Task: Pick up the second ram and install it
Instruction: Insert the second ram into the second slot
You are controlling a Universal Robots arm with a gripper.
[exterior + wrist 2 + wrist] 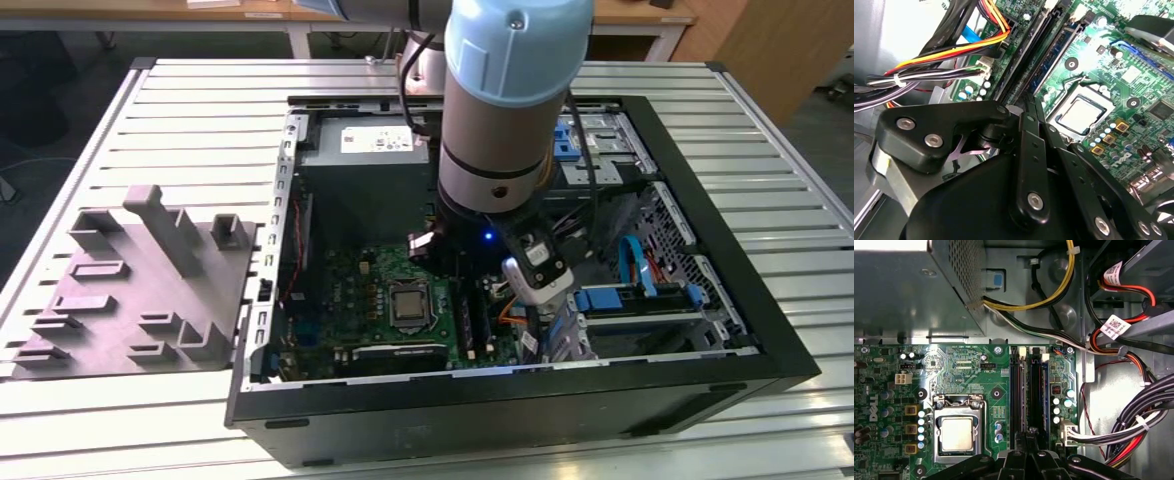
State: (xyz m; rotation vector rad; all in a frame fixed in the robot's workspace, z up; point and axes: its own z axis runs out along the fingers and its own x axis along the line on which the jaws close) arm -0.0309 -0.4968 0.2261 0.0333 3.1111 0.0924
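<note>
Beside the processor socket [957,433] on the motherboard [969,365], the claw [1030,434], its fingers together, sits over the memory slots [1021,390]; cable bundles [1134,425] crowd the slots' far side.

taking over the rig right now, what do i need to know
The gripper: down inside the open PC case, directly over the memory slots beside the CPU socket; whether it grips anything is unclear.
The second ram: I can't tell it apart from the slots here, so held or seated is unclear.
Done: gripper is at the slots.
Left: a seated second ram is not confirmed.
</note>
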